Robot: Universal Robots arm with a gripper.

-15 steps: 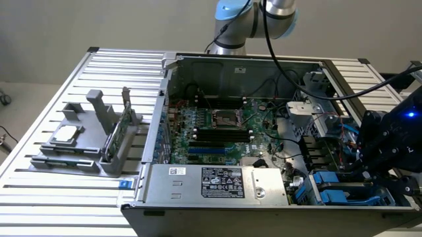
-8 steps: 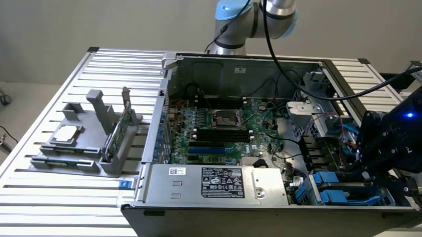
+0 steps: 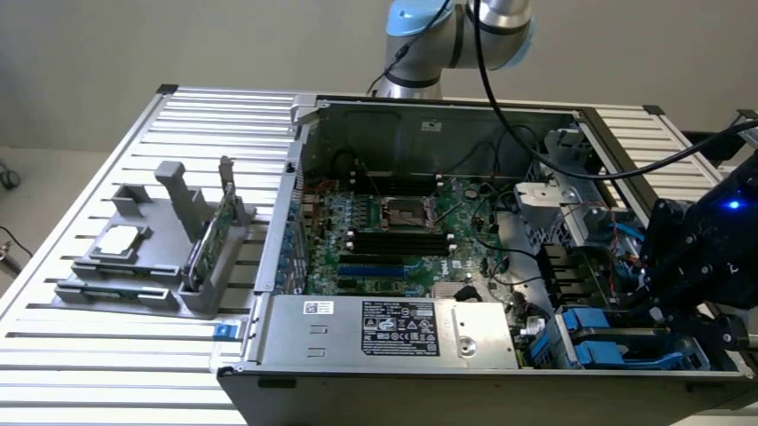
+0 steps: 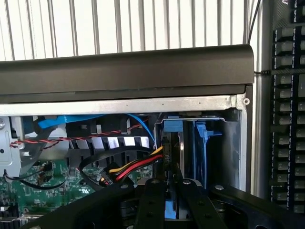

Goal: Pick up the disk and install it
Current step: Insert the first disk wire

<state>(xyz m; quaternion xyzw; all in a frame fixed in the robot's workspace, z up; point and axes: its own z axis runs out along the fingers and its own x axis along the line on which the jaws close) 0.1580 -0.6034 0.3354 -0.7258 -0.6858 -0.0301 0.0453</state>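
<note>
The disk (image 4: pixel 172 143) stands on edge in the drive bay at the corner of the open computer case (image 4: pixel 124 71). In the wrist view its dark edge and silver face sit between blue carrier rails (image 4: pixel 202 138), with the black fingers (image 4: pixel 152 200) of the gripper (image 4: pixel 171 210) pressed close on either side of it, clamped on the disk low in the bay. A bundle of yellow, red and black wires (image 4: pixel 136 164) runs up to the disk's near edge, and a twisted red-and-black pair (image 4: pixel 71 138) runs beside the green motherboard (image 4: pixel 33 181). A keyboard (image 4: pixel 288 119) lies beyond the case wall.

From the exterior view the grip itself is hidden: the gripper (image 3: pixel 698 333) is a dark block with a blue light, hanging over the bay at the exterior view's right, front corner of the case. Blue plastic carriers (image 3: pixel 592 342) show just beside it. This view takes in the whole case lying open on a slatted metal table (image 3: pixel 154 142), the power supply (image 3: pixel 391 328) along its front, the motherboard's processor socket (image 3: pixel 395 211) in the middle, and the arm's base (image 3: pixel 456 35) behind. To the exterior view's left, close beside the case, a grey holder (image 3: pixel 142 266) carries a small square silver chip (image 3: pixel 121 240) and an upright green circuit card (image 3: pixel 213 240).
</note>
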